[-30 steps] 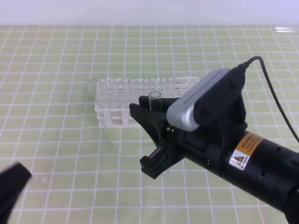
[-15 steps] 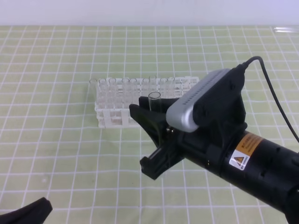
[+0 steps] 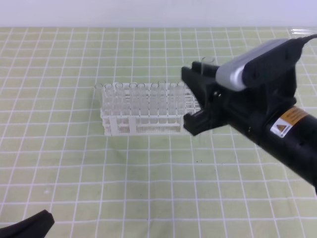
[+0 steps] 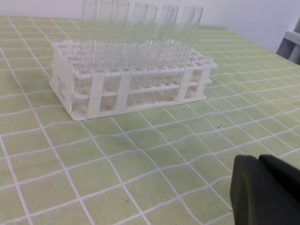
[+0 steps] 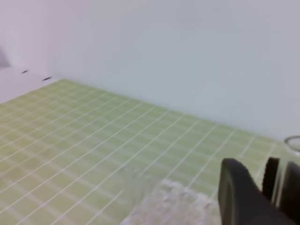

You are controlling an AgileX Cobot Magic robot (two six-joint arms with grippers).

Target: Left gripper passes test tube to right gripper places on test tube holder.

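Observation:
The test tube holder (image 3: pixel 115 126) is a white gridded rack at mid-table, with several clear tubes standing in it. My right gripper (image 3: pixel 196 99) hovers over the rack's right end, shut on the test tube (image 3: pixel 206 61); only the tube's faint clear rim shows above the upper finger. In the right wrist view the test tube (image 5: pixel 293 143) runs between the black fingers (image 5: pixel 238 193), with the holder (image 5: pixel 174 202) a blur below. My left gripper (image 3: pixel 30 225) is low at the bottom left corner. It appears shut and empty in the left wrist view (image 4: pixel 265 193), facing the holder (image 4: pixel 96 93).
A green mat with a white grid (image 3: pixel 148 168) covers the table. A pale wall (image 3: pixel 148 12) runs along the far edge. A small clear object (image 3: pixel 301 31) lies at the far right of the mat.
My right gripper has carried the test tube up and to the right, from in front of the holder to above its right end. The left gripper dropped to the bottom left corner and stays there.

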